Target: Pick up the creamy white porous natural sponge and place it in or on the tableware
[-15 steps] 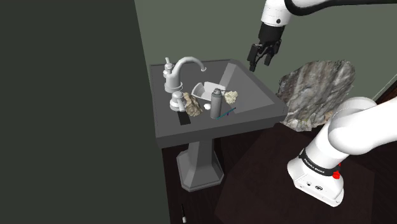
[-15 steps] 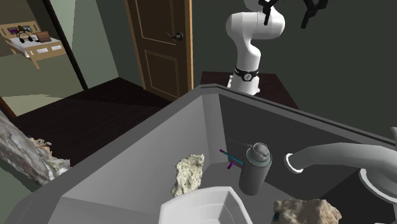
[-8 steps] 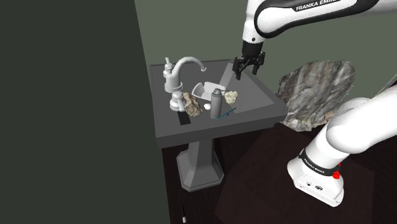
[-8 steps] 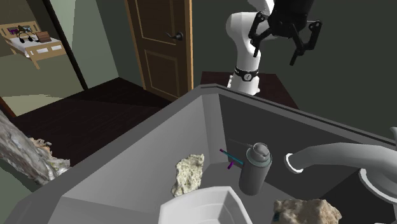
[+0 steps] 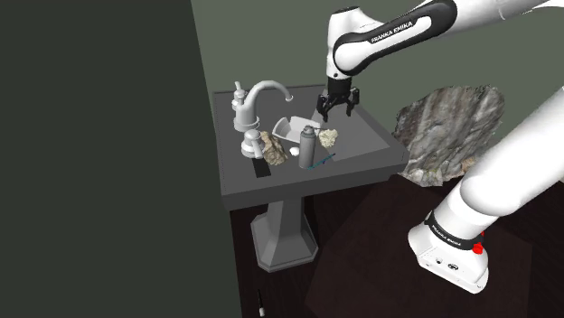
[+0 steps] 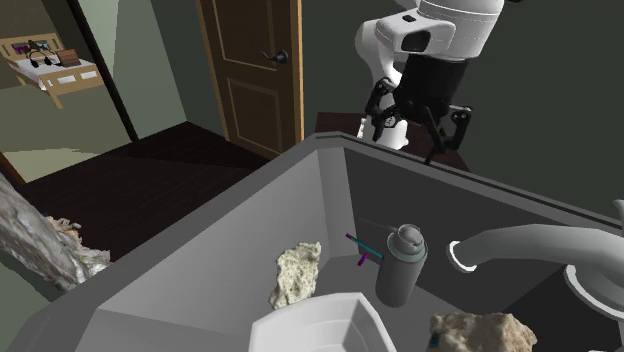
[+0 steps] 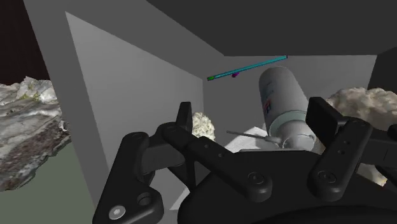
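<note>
**Hovering Over the Sink, Jaws Wide, Sponge Untouched**

Looking straight down the gripper (image 7: 253, 119), both black fingers (image 7: 184, 121) are spread well apart. There's nothing between them and nothing in their grasp. The hand hangs in the air above the basin of the grey sink (image 5: 271, 181), clear of everything lying in it.

Just below and ahead lies the sponge (image 7: 203, 125), creamy white, rough and pitted. It rests on the basin's sloping wall, apart from both fingers.

Right next to it is a grey spray can (image 6: 402, 262). In the shoulder view the sponge sits just to that can's right. A thin teal stick (image 6: 362, 249) with a purple tip lies between the two in the second exterior view.

Now the tableware: a white dish (image 5: 291, 126) with cut corners sits in the basin just beside the sponge. From the shoulder camera it's a little behind both sponge and can. Nothing can be seen lying in it.

Moving on past the can, a tan, craggy lump (image 5: 274, 147) sits by the foot of the curved grey faucet (image 5: 260, 95), whose spout arches out over the basin.

Further out, the sink stands on a grey pedestal (image 5: 285, 230) over a dark floor. At the shoulder view's right, a big marbled, rock-like mass (image 5: 447, 126) rises beyond the sink's edge. The white arm (image 5: 506, 181) sweeps up in front of it from the lower right.

And at the very back, in the second exterior view, a brown panelled door (image 6: 255, 70) is closed behind the arm.
</note>
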Robot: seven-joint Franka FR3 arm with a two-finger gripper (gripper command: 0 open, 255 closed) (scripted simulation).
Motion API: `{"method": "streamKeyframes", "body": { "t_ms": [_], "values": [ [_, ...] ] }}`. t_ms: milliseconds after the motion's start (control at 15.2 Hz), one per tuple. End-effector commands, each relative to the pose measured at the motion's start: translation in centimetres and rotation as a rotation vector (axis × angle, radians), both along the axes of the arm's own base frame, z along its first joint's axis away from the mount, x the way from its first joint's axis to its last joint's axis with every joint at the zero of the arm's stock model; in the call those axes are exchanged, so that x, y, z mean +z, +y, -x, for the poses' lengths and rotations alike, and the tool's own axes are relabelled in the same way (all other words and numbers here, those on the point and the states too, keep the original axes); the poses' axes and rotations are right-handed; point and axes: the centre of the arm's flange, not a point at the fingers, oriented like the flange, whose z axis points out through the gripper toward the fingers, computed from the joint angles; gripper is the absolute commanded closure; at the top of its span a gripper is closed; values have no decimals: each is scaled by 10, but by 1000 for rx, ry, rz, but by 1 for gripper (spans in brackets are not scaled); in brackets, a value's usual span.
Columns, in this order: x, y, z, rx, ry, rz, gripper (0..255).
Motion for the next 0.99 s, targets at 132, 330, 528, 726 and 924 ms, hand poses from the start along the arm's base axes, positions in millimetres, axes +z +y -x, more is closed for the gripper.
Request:
{"method": "streamKeyframes", "body": {
  "t_ms": [132,330,528,726,924],
  "values": [
    [-41,-27,-25,-96,25,22,0],
    [-71,-47,-43,-166,44,38,0],
    [-102,-70,-60,-237,62,54,0],
    [-132,-94,-74,-307,81,70,0],
    [-163,-120,-85,-378,100,86,0]
  ]
}}
